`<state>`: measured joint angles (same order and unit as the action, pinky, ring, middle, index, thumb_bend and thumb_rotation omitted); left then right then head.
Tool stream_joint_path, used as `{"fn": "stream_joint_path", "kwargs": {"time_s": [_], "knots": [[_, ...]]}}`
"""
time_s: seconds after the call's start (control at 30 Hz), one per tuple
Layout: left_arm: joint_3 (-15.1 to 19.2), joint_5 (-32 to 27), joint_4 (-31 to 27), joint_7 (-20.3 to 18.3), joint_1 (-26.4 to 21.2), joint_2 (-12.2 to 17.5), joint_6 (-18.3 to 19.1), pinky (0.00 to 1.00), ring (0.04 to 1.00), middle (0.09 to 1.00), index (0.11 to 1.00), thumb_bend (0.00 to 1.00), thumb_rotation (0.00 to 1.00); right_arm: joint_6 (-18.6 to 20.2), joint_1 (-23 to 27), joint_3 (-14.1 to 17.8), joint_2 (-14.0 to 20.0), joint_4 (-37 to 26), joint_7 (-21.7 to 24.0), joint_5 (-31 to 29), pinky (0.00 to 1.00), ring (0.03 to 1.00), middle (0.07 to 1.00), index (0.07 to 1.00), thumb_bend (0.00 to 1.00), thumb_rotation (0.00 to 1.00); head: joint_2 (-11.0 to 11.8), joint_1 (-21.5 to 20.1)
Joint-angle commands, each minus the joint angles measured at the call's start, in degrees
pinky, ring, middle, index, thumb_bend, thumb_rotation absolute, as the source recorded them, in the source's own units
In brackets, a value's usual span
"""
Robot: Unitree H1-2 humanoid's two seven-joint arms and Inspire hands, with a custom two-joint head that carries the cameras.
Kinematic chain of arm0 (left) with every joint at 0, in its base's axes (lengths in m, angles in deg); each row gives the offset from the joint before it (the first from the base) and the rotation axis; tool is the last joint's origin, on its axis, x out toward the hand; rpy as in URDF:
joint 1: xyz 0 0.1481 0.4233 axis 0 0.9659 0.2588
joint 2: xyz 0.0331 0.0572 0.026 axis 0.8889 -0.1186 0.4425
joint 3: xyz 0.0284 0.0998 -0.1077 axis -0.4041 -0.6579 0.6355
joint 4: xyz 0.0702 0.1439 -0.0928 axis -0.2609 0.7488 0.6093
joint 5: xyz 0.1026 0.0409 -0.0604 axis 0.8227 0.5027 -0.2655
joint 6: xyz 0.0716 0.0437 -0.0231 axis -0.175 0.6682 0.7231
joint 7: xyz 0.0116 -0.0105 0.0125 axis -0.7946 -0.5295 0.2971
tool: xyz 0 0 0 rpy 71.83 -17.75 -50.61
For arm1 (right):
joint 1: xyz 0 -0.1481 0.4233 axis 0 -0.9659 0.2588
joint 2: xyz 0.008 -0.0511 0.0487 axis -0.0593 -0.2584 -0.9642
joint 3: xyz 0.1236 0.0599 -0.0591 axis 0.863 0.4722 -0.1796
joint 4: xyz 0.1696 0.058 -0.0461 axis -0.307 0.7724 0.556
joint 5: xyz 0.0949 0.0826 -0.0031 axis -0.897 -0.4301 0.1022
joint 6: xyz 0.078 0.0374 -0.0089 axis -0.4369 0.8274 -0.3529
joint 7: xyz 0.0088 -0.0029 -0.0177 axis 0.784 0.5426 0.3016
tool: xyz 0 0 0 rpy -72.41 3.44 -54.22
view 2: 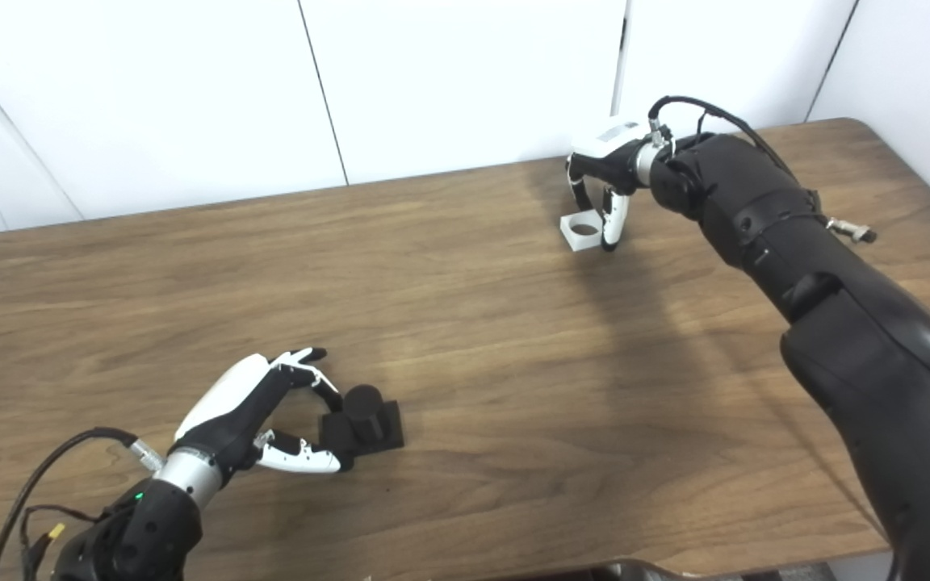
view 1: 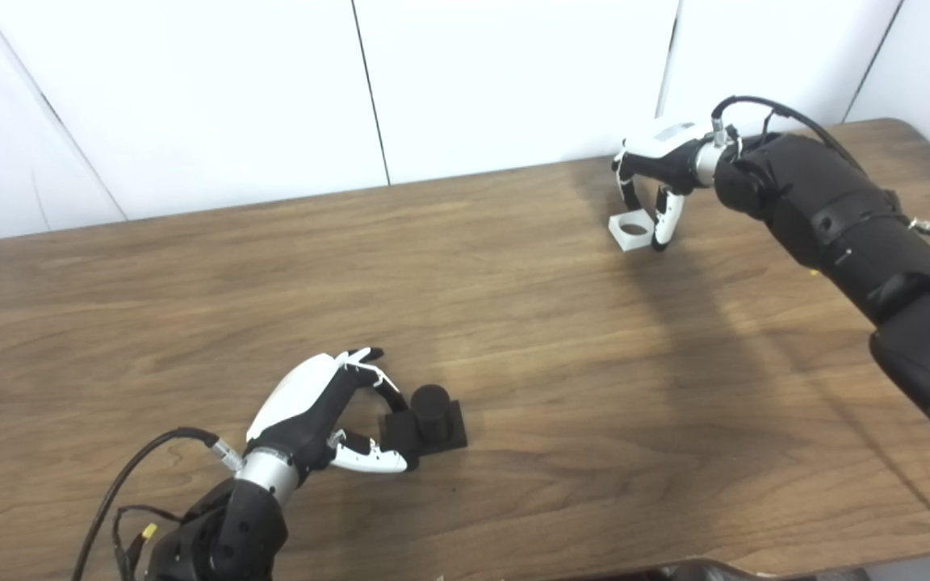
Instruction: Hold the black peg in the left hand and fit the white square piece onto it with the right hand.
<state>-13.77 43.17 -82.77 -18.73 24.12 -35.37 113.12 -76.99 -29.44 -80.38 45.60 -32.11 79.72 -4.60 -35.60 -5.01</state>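
**Both hands at their pieces, peg near, square far**

Nearest us, our left hand reaches in low over the bench, its arm trailing a black cable from the wrist. Its fingers curl forward and its thumb lies stretched along the bench, so the two frame an open gap. We cannot tell for certain whether the grip has closed, but the fingertips and the thumb tip both sit right at the near edge of the black peg. That peg stands upright on its square black base just ahead of the left hand, resting flat on the wood.

Well apart from it, towards the far edge of the bench, our right hand hangs palm down from a long black forearm. Its fingers bend downward on one side and its thumb points down on the other. Between them lies the white square piece, flat on the bench with its round hole facing up. The thumb tip touches the piece's edge nearest the arm; the fingers stand at the opposite side, though whether they press on it is not clear to us.

Behind the right hand rises a white panelled wall.
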Motion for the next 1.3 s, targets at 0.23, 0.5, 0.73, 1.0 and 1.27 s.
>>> {"fn": "stream_joint_path", "kwargs": {"time_s": [0.23,0.5,0.73,1.0,1.27], "knots": [[0.0,0.2,0.8,0.4,0.2,0.1,0.9,1.0,1.0,0.961,0.489,0.5,0.07,3.5,1.8,1.3,1.0,-7.2,2.3,0.0,1.0,1.0,0.897,0.49,0.53,0.15,-0.5,0.9],[-0.5,0.9,1.0,0.3,0.2,-0.4,0.9,1.0,1.0,0.962,0.489,0.5,0.07,6.4,-1.5,4.6,3.5,-21.0,8.9,-1.2,1.0,1.0,0.888,0.491,0.52,0.15,-0.9,2.5],[-0.2,2.0,0.4,-0.6,0.8,-1.0,0.9,1.0,1.0,0.96,0.489,0.5,0.07,10.5,-4.9,8.6,5.2,-36.5,17.6,-3.0,1.0,1.0,0.878,0.491,0.52,0.14,-1.9,2.7],[-0.6,3.3,0.3,-1.2,1.2,-0.8,0.9,1.0,1.0,0.954,0.491,0.5,0.07,14.2,-8.2,11.5,5.4,-53.6,26.4,-5.4,1.0,1.0,0.873,0.489,0.53,0.14,-2.8,3.1],[-0.7,4.2,-0.2,-2.3,1.1,-0.8,0.9,1.0,1.0,0.954,0.492,0.5,0.08,16.2,-10.3,13.1,3.8,-65.5,31.9,-8.7,1.0,1.0,0.879,0.489,0.53,0.14,-3.0,2.7]]}}
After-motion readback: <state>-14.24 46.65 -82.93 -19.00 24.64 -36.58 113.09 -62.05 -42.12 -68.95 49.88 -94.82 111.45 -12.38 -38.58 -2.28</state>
